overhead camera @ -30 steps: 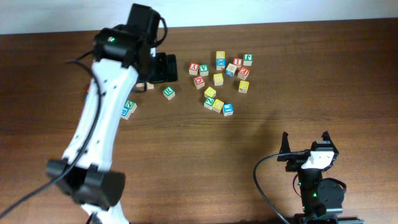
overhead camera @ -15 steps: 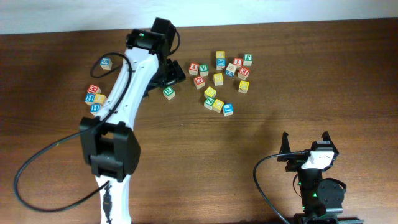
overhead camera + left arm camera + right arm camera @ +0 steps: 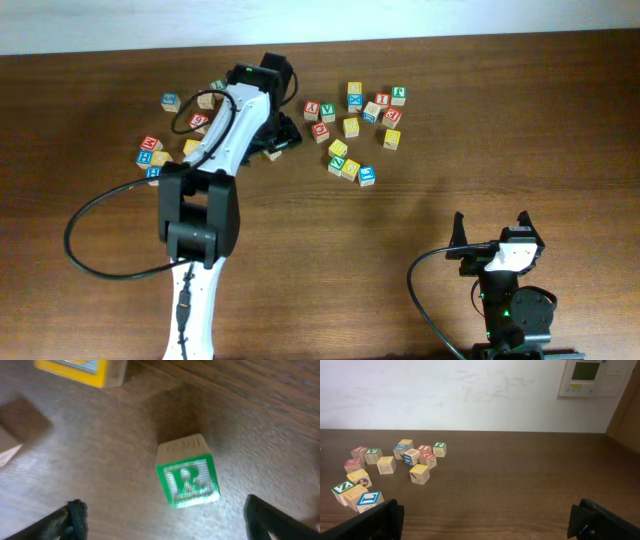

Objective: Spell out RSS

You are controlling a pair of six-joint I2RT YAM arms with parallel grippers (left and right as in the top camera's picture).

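Red cube [image 3: 320,129], blue cube [image 3: 367,176] on table [image 3: 500,120]; wall panel [image 3: 585,377], maybe thermostat.

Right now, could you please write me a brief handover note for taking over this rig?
Left gripper: open, fingers either side of the green R cube, not touching it.
Right gripper: open, empty, far from the R.
Yellow cubes: scattered loose beside the R; letters unreadable.
Done: nothing lined up.
Left: grasp the R, place it, find two S cubes, set them after it.

On the table [image 3: 100,460], the R cube [image 3: 187,480] lies between the left hand's [image 3: 162,522] fingers.
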